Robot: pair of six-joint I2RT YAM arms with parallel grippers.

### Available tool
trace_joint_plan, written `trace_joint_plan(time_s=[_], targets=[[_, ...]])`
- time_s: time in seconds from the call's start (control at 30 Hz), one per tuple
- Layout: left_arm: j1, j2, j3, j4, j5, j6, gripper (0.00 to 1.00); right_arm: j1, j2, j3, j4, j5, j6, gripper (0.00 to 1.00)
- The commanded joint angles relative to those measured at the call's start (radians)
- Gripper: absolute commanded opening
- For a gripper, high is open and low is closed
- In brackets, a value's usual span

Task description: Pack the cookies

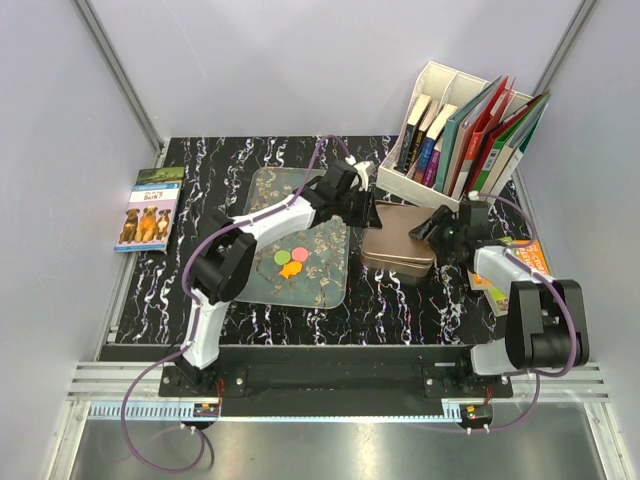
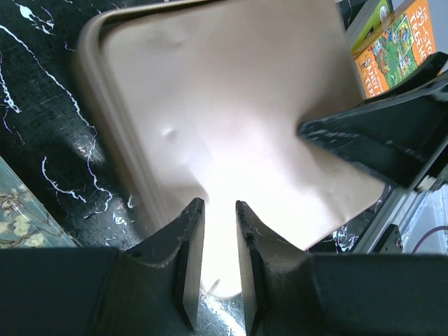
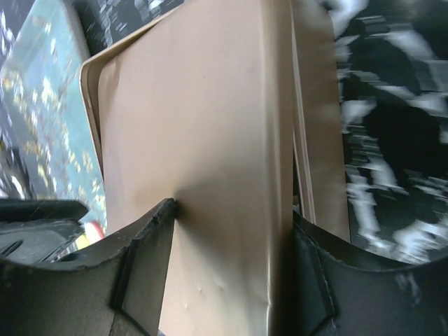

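Observation:
The cookies (image 1: 291,260) are a green and a pink disc and an irregular orange shape lying together on the glass tray (image 1: 322,283). To their right sits a tan metal tin (image 1: 398,252), its lid ajar. My left gripper (image 1: 368,208) hovers over the tin's far-left corner. In the left wrist view its jaws (image 2: 219,203) stand a narrow gap apart, with the tin lid (image 2: 231,105) showing between them and nothing clamped. My right gripper (image 1: 437,228) is at the tin's right end. Its jaws (image 3: 231,210) are open wide astride the tin (image 3: 210,105), the left fingertip (image 3: 168,206) touching the lid.
A white rack of upright books (image 1: 465,130) stands just behind the tin. A picture book with dogs (image 1: 148,210) lies at the table's left edge. An orange children's book (image 1: 520,262) lies under my right arm. The tray's corner (image 2: 21,224) is close to the tin.

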Motion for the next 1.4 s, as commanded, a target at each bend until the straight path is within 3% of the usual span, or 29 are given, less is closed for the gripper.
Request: trace_joint_plan(time_s=[0.0,0.23,0.47,0.6,1.07,1.37], targets=[[0.001,-0.095,0.014,0.052,-0.004,0.010,0.28,0.099,0.108,0.018,-0.094,-0.029,-0.053,0.64],[0.007,-0.115,-0.016,0.055,-0.014,0.013,0.29,0.148,0.159,0.067,-0.082,-0.018,-0.039,0.68],[0.011,-0.095,-0.023,0.088,0.032,-0.024,0.29,0.148,0.108,0.063,-0.101,0.006,-0.045,0.83],[0.011,-0.098,-0.046,0.105,0.039,-0.041,0.29,0.149,0.062,0.069,-0.149,0.077,-0.054,1.00],[0.011,-0.117,-0.082,0.122,0.041,-0.041,0.29,0.175,-0.033,0.156,-0.312,0.397,-0.137,1.00],[-0.007,-0.105,-0.084,0.136,0.065,-0.050,0.30,0.186,0.042,0.175,-0.292,0.359,-0.140,1.00]])
